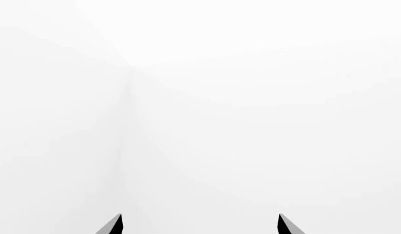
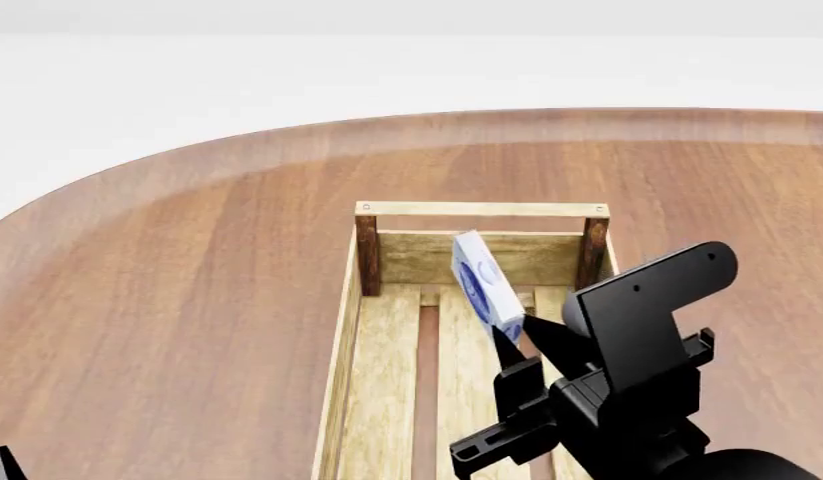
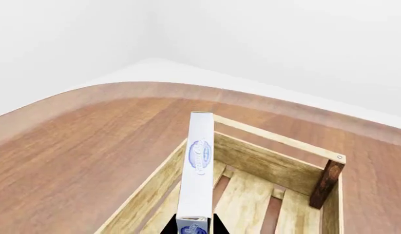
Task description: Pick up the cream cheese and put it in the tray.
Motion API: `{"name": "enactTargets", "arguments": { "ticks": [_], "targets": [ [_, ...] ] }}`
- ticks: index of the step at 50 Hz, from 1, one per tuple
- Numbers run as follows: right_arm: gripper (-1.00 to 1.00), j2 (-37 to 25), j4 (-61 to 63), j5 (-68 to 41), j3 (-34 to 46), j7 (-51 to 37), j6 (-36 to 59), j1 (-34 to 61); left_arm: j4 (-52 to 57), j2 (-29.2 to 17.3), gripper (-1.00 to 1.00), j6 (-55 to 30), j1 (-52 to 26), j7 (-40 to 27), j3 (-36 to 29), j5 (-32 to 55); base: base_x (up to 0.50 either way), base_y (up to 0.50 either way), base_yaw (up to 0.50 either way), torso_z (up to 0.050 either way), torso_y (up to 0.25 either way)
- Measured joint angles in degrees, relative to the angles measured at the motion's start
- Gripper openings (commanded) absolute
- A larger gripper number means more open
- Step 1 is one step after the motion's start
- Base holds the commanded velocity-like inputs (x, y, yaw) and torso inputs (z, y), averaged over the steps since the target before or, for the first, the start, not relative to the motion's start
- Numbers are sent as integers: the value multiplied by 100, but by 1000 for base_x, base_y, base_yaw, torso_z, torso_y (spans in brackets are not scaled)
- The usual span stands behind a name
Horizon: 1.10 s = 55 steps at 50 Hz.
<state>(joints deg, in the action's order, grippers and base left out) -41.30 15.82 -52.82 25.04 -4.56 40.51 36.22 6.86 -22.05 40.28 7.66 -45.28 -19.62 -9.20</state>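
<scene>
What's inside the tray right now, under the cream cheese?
Only bare slats show inside the tray. The cream cheese hangs above them in the right gripper, whose arm covers the tray's near right part.

A rounded reddish-brown wooden table (image 2: 184, 300) curves from nine toward three o'clock against plain white walls (image 2: 384, 60), evenly lit.

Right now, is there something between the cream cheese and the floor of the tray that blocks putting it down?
Nothing visible blocks it. The right gripper holds the cream cheese over the tray, inside its walls, and the slats under the box are bare in the head and right wrist views.
</scene>
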Motion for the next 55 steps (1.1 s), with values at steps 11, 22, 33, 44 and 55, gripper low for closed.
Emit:
{"name": "enactTargets", "arguments": {
  "ticks": [11,22,33,44,55],
  "targets": [
    [-100,-3,-59,82,55,37,-45,-32,6,3,100,-12,3,-30,0,-43,0,0,0,0,1],
    [-100,-9,-81,152,98,40,-81,-66,16,5,100,-16,10,-62,-1,-96,0,0,0,0,-56],
    [-100,-8,-49,207,163,34,-63,-46,1,-6,100,21,5,-82,-14,-98,0,0,0,0,-103],
    [-100,-15,22,226,210,16,-21,2,-38,-9,100,42,-20,-98,-31,-104,0,0,0,0,-101],
    [-100,-26,25,250,233,6,-13,15,-42,-14,100,44,-25,-121,-36,-120,-1,0,0,0,-89]
  ]
}}
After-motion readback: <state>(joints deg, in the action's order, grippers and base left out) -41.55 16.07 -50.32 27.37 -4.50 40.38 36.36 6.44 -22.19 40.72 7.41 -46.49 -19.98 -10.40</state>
